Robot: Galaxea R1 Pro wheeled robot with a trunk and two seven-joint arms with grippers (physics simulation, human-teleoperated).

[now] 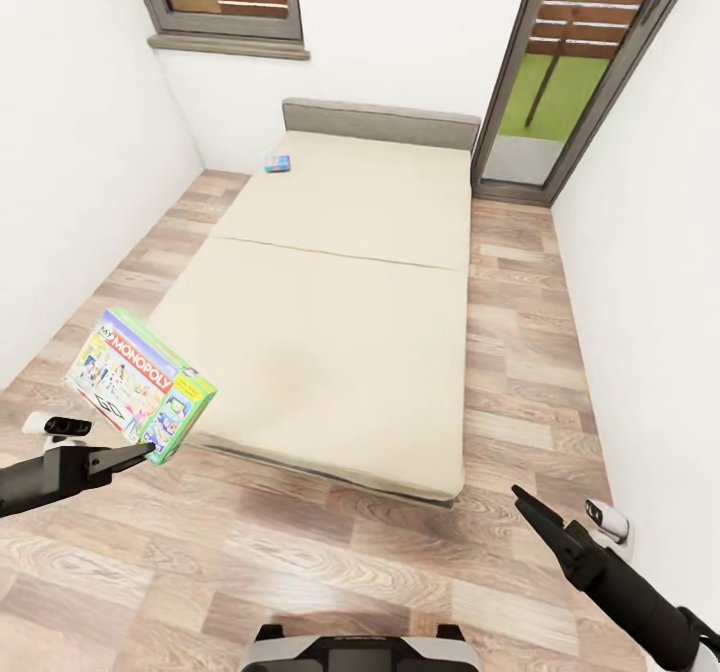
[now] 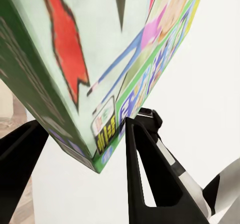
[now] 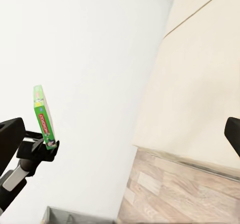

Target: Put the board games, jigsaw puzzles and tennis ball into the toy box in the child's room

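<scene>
The left hand [image 1: 140, 449] is clamped on the lower corner of the green-edged Monopoly box [image 1: 140, 384], which it holds tilted in the air over the wood floor [image 1: 330, 572], just off the near left corner of the bed [image 1: 340, 302]. In the left wrist view, the box [image 2: 100, 59] sits between the two black fingers [image 2: 145, 174], its green edge pinched there. A second, small blue game [image 1: 277, 163] lies on the far left part of the mattress, near the grey headboard [image 1: 380, 122]. The right hand [image 1: 525, 504] hangs low at the right over the floor, holding nothing; its fingers look close together in the head view, yet I cannot tell for sure. In the right wrist view, the box [image 3: 44, 116] shows edge-on, across the room.
</scene>
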